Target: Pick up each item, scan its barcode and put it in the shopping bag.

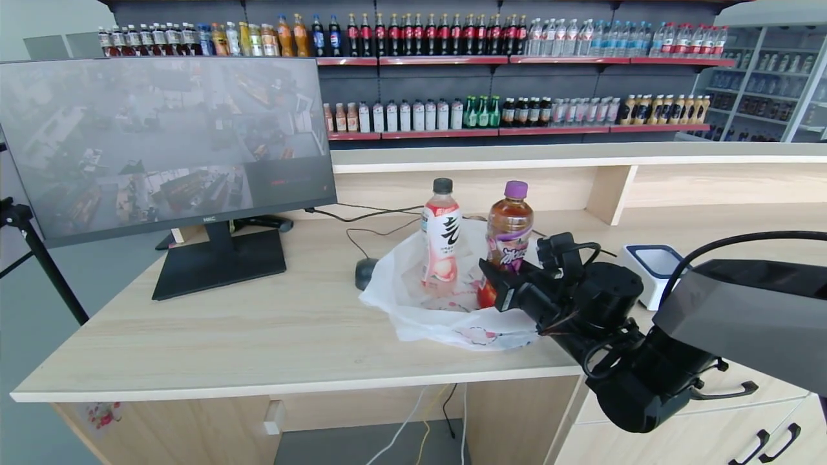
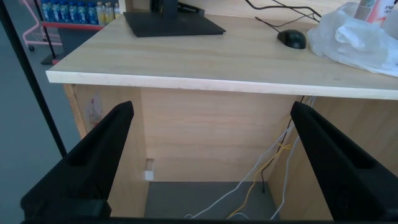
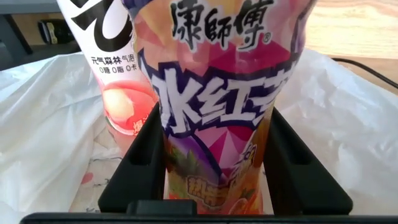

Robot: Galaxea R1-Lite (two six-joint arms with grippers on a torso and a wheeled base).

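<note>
The left gripper (image 2: 211, 168) is held in front of the desk (image 2: 186, 62), a little above the height of its top, facing the desk's front panel, its 2 black fingers (image 2: 99, 149) spread wide with nothing between them. On the left of the desk (image 1: 258, 336) stands a monitor (image 1: 161, 142) on a flat black base (image 2: 174, 23), its screen lit with camera footage. To the right of that base lies a dark mouse (image 1: 365, 272), its cable running back across the top, just beside the near edge of the shopping bag (image 1: 413, 310). The bag is thin white plastic, crumpled and spread low on the desk near its front edge. In it stands 1 upright bottle (image 1: 440, 239) with a black cap and a pink and white label. Just to its right is the tea bottle (image 1: 509, 226), amber with a purple cap and purple label, also upright over the bag; whether its base rests in the bag or hangs above it cannot be told. The right gripper (image 1: 497, 284) is clamped on the lower part of this tea bottle (image 3: 217, 68), 1 finger (image 3: 140, 155) pressed to each side of the label, with the pink bottle (image 3: 118, 81) close alongside. Farther right, behind the arm, a white barcode scanner (image 1: 652, 265) with a dark window sits on the desk. Behind the desk, red-edged shelves (image 1: 452, 61) carry rows of drinks.
</note>
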